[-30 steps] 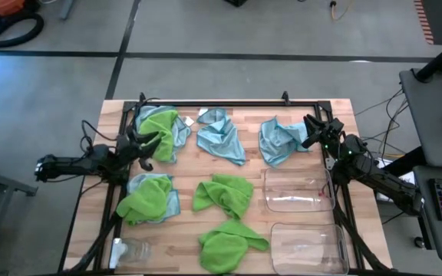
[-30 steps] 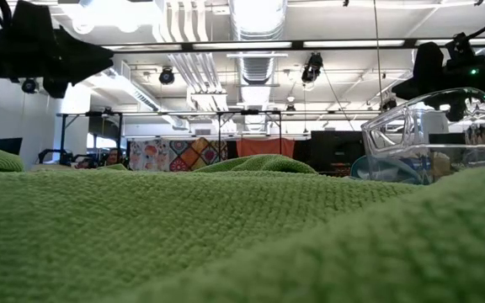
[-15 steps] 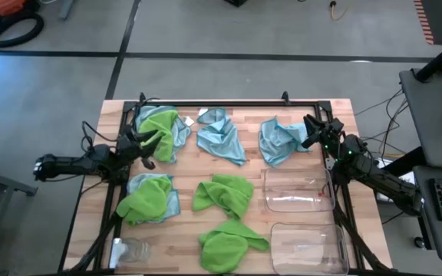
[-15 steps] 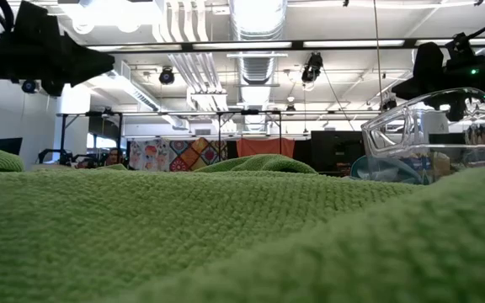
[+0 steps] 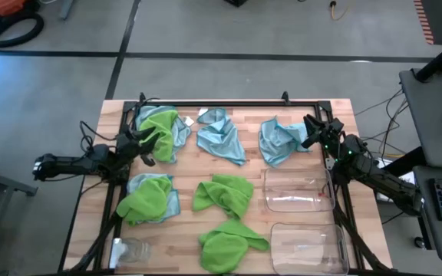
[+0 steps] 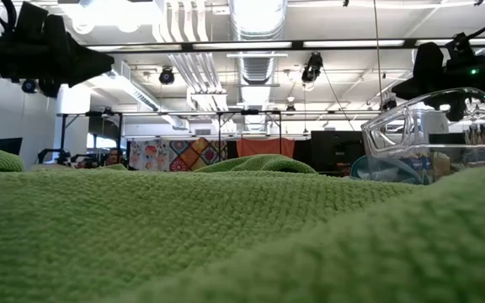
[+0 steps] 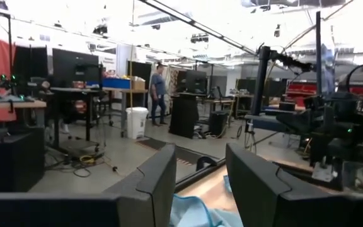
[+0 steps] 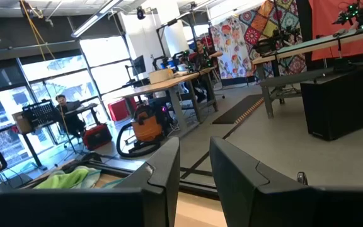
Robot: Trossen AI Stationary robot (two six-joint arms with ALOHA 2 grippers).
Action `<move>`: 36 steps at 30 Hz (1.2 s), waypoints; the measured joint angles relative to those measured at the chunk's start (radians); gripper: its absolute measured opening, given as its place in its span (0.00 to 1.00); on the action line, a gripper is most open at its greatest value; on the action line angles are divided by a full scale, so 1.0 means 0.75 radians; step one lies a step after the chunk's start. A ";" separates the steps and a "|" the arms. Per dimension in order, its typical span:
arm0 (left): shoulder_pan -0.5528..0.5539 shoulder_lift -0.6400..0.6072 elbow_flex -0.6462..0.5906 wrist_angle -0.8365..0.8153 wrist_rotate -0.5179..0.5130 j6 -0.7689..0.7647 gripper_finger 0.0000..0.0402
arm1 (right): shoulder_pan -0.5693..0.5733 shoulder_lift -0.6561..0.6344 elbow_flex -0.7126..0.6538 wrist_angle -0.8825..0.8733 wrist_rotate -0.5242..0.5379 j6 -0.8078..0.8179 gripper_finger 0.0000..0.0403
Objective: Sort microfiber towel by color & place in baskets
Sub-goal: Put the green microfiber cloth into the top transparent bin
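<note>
High view: soft lime-green and pale-blue microfiber towels [image 5: 222,193] lie unsorted on the wooden counter [image 5: 186,241]; clear rectangular plastic baskets [image 5: 296,190] sit empty — both claws released, left claw [image 5: 146,142] poised over a towel, right claw [image 5: 310,130] waiting.

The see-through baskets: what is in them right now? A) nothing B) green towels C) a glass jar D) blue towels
A: in the high view both baskets, the upper one and the lower one, show only bare wood through them, while every towel lies on the table.
</note>
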 joint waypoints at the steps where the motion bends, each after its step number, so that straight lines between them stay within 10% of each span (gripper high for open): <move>1: 0.000 0.000 0.000 -0.001 0.000 -0.006 0.31 | 0.000 0.000 0.000 0.000 0.000 0.000 0.20; 36: 0.000 0.085 0.000 0.115 -0.146 -0.058 0.31 | 0.000 0.000 0.000 0.002 0.006 0.004 0.20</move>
